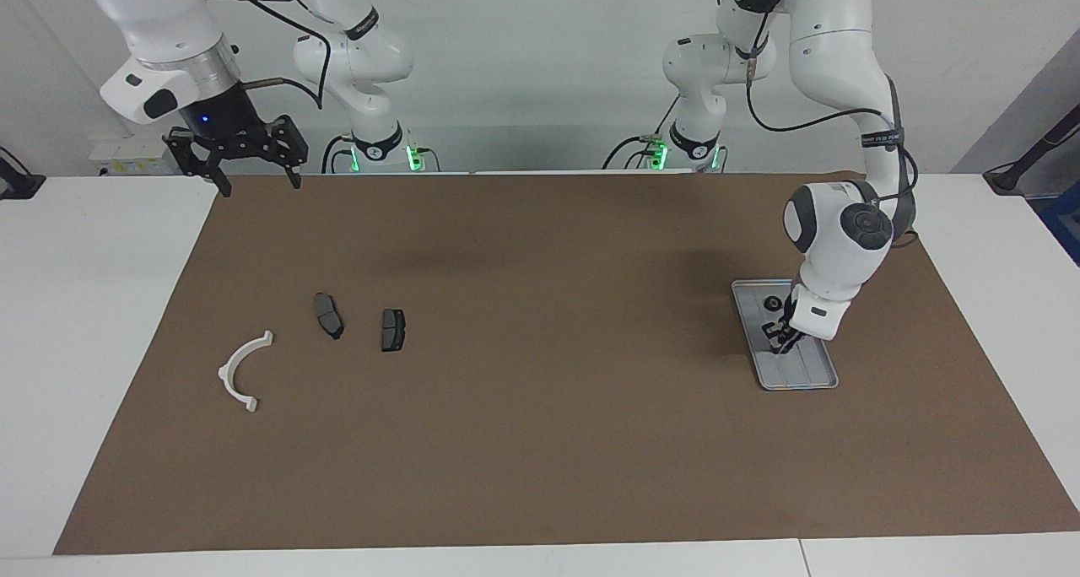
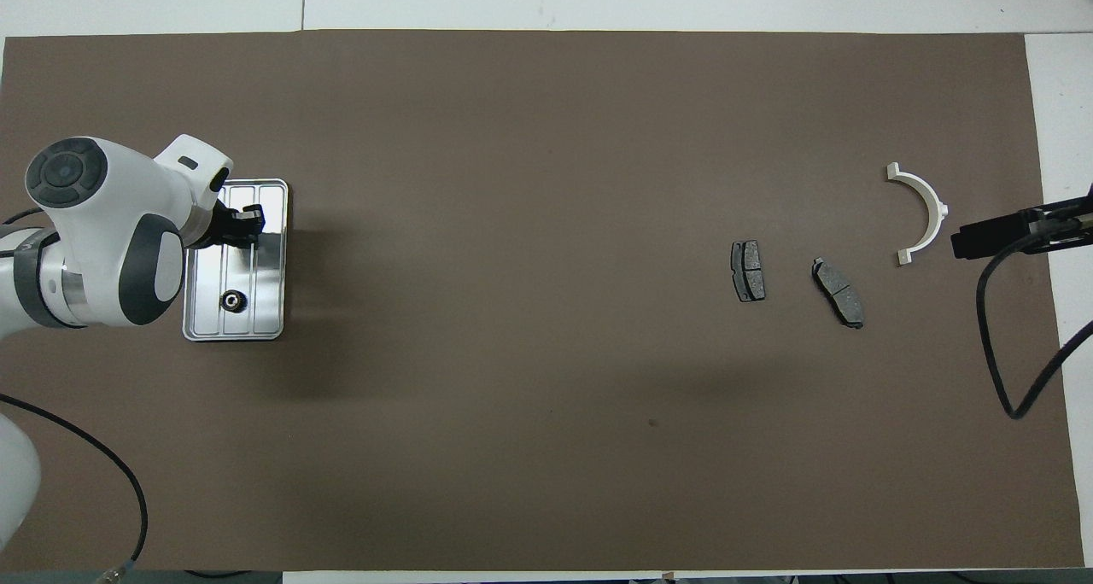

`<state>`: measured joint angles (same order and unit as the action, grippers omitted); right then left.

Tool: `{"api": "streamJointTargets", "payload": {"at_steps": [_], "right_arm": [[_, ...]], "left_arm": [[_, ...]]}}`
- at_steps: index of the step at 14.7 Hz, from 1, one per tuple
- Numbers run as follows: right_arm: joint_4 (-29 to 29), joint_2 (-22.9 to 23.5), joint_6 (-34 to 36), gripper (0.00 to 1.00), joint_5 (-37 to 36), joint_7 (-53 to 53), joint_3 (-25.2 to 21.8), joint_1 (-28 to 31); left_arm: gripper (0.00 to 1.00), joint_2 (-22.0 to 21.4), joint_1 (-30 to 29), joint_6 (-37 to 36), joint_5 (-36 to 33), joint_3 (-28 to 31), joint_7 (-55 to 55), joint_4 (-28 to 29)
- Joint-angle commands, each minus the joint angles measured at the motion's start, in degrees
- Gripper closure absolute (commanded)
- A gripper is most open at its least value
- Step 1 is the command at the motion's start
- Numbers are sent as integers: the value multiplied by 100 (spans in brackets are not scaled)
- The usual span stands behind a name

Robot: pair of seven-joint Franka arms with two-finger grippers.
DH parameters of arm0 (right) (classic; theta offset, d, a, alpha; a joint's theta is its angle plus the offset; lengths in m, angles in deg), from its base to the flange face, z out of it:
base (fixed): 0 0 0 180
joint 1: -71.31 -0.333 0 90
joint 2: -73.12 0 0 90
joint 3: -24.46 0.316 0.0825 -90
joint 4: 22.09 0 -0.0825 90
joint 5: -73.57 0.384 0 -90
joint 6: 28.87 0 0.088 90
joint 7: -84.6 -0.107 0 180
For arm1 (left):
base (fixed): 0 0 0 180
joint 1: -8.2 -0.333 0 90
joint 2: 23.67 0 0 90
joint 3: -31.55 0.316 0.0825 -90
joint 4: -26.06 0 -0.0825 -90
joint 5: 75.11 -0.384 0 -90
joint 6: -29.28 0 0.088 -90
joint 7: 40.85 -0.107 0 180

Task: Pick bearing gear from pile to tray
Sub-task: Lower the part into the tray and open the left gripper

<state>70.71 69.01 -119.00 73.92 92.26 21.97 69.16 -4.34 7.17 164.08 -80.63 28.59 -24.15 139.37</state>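
Observation:
The silver tray (image 1: 801, 374) (image 2: 265, 311) lies at the left arm's end of the brown mat. One small black bearing gear (image 1: 770, 303) (image 2: 230, 300) rests in it, at the end nearer the robots. My left gripper (image 1: 778, 345) (image 2: 249, 222) is down in the tray's middle, shut on a small dark piece that looks like a second bearing gear. The pile at the right arm's end shows a white half-ring bracket (image 1: 243, 373) (image 2: 922, 213) and two dark brake pads (image 1: 329, 315) (image 1: 392, 330). My right gripper (image 1: 258, 186) (image 2: 969, 241) hangs open and empty over the middle of the mat's edge at that end.
The brown mat (image 1: 540, 442) covers most of the white table. A black cable (image 2: 995, 345) loops down from the right arm over the mat's edge. The left arm's wrist (image 2: 102, 234) covers part of the tray from above.

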Motion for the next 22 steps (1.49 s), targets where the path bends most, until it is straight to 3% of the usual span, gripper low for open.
{"api": "streamJointTargets", "payload": {"at_steps": [1,10,12,13,14,15,18,22], "right_arm": [[-8,32,49,0,106,-90,143,196],[-8,112,-13,0,106,-151,179,215],[-16,112,-13,0,106,-519,179,179],[-8,103,4,0,106,-564,197,179],[-16,103,-4,0,106,-582,188,179],[-16,103,5,0,106,-626,188,179],[-8,59,-4,0,106,-661,171,179],[1,41,-4,0,106,-670,179,188]], "left_arm": [[80,-79,-168,134,-19,-38,-115,209],[78,-79,-204,107,-19,-38,-290,209],[61,-79,-195,99,-19,-38,-291,209],[47,-87,-195,72,-19,-38,-291,183],[9,-79,-195,46,-19,-30,-299,148],[0,-113,-178,-15,-19,-38,-291,121],[0,-622,-134,-864,-19,-38,-299,-168],[0,-1606,-99,-2324,-19,-73,-308,-362]]}}
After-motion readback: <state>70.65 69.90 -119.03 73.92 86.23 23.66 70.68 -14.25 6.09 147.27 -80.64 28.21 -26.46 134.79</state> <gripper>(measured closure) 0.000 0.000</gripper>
